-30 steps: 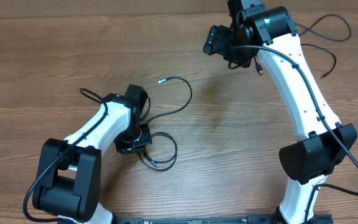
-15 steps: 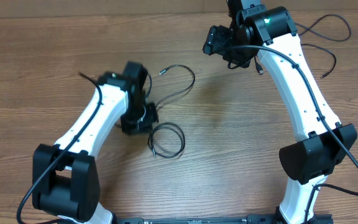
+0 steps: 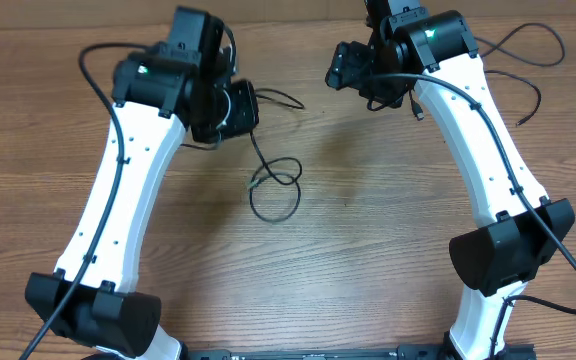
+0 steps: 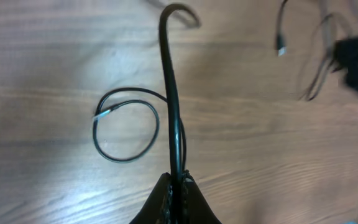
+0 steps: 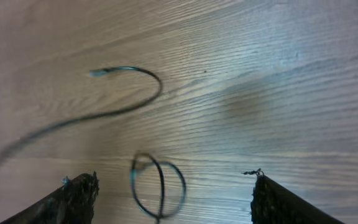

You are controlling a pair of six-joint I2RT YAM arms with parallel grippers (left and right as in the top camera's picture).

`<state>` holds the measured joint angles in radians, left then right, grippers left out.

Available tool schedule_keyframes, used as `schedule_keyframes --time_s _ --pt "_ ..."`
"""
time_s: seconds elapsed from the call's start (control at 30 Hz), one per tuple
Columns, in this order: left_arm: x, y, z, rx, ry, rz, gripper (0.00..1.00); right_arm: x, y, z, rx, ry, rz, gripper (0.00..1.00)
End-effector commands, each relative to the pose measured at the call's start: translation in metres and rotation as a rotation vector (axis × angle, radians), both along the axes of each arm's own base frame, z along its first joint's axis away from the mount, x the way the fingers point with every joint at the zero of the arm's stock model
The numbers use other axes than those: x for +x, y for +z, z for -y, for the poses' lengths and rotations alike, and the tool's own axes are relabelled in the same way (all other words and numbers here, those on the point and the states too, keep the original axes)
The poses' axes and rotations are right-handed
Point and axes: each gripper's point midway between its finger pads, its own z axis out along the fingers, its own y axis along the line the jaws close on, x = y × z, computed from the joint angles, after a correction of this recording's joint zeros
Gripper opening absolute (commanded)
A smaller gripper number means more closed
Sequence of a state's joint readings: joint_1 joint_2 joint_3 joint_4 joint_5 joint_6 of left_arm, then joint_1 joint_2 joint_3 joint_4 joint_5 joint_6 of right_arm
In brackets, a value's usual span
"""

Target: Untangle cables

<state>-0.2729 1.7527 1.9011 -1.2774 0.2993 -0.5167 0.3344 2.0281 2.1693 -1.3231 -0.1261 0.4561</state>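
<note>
Inside clamped left end effector (image 4: 178,186), cable (image 4: 169,93) (wrist view only); right end effector (image 5: 174,196) agape.

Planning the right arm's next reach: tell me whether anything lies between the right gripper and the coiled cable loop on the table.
Nothing visible. Only bare table lies between the right gripper and the cable loop; the left gripper, shut on that cable, sits off to one side.

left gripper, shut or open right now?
Shut. In the left wrist view the left gripper has its fingertips pressed together, with a black cable running out from between them.
</note>
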Motion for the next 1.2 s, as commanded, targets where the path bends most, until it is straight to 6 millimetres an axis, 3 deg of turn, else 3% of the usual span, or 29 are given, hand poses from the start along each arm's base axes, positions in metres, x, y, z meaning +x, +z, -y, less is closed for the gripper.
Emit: schedule_keyframes --time_s 0.0,0.23,0.47,0.9,1.17 --pt "0.012 0.022 -0.009 -0.024 0.122 0.038 0.04 -0.003 -0.001 0.001 -0.061 0.186 0.040 0.80" --pt "0.032 0.043 -0.026 -0.110 0.312 0.061 0.04 -0.041 0.007 -0.040 0.095 0.627 0.063 0.80" --pt "0.037 0.045 -0.030 -0.129 0.350 0.066 0.04 -0.059 0.021 -0.067 0.209 0.850 0.142 0.87" --pt "0.034 0.045 -0.024 -0.155 0.375 0.038 0.04 -0.084 0.037 -0.114 0.297 1.094 0.278 0.99" --pt "0.034 0.045 -0.024 -0.186 0.437 0.008 0.04 -0.096 0.036 -0.130 0.269 1.207 0.330 0.98"
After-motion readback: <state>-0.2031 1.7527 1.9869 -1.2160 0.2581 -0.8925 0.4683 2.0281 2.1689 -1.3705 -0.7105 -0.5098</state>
